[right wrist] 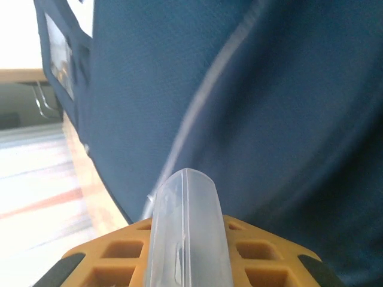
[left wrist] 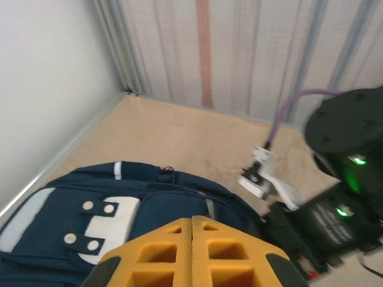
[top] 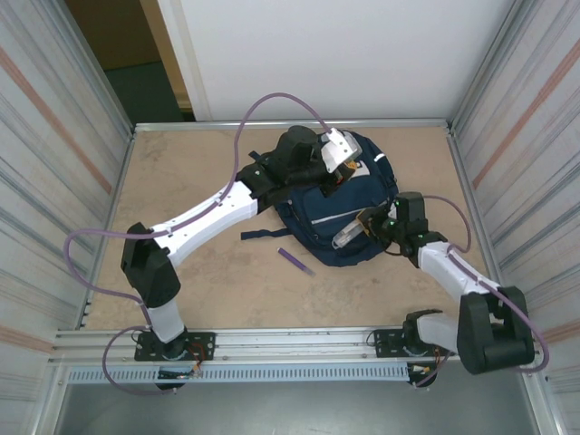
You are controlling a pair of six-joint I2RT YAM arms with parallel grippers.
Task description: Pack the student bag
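The right end effector [right wrist: 185,232] pinches a clear case [right wrist: 182,197] between its fingers, with the rounded end sticking out in front. It is right up against the near right side of the bag [top: 358,204]; in the wrist view, blue fabric is close ahead of the case. The left end effector [left wrist: 192,226] is pressed together, with nothing to be seen between its fingers. It hovers over the far, upper end of the bag, near the white patches.

The bag lies flat on the table [top: 199,172], in its far middle part. A purple pen [top: 296,259] lies on the table just beside the bag's near left edge.

Packing looks unfinished: the case is not yet inside, and the pen is still out. I cannot tell whether a pocket is open or what is already in the bag.

Count: one bag, one case, one pen, two arms.
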